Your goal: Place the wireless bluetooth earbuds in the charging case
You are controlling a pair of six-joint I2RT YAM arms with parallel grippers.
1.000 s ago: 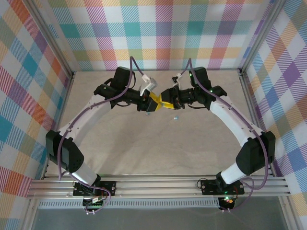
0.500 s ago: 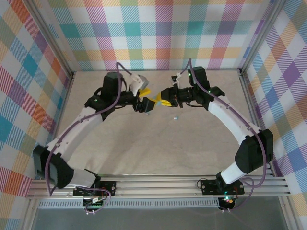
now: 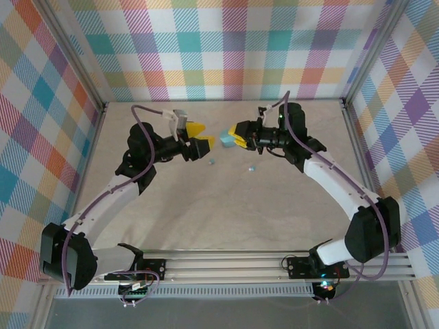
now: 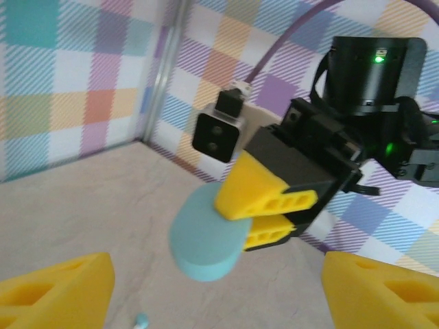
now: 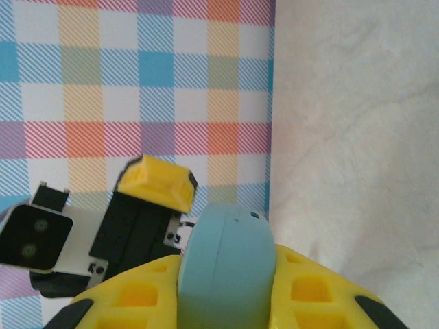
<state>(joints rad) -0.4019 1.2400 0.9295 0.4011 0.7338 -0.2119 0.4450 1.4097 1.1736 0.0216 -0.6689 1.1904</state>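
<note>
A teal oval charging case (image 3: 225,140) hangs above the table, and my right gripper (image 3: 235,135) is shut on it. In the right wrist view the case (image 5: 226,264) sits edge-on between the yellow fingers (image 5: 137,298), its lid seam closed. My left gripper (image 3: 199,137) stands open a little to the left of the case, apart from it, with nothing between its fingers (image 4: 58,295). The left wrist view looks at the case (image 4: 202,236) from the side. Two tiny teal earbuds lie on the table: one (image 3: 211,162) below the left gripper, another (image 3: 252,167) further right. An earbud (image 4: 140,320) also shows in the left wrist view.
The pale table (image 3: 226,212) is enclosed by plaid walls on three sides, with metal frame posts (image 3: 82,68) at the corners. An aluminium rail (image 3: 226,264) carrying both arm bases runs along the near edge.
My left gripper has opened, let go of the case and drawn back to the left. The right gripper has closed on the case and now holds it alone.
</note>
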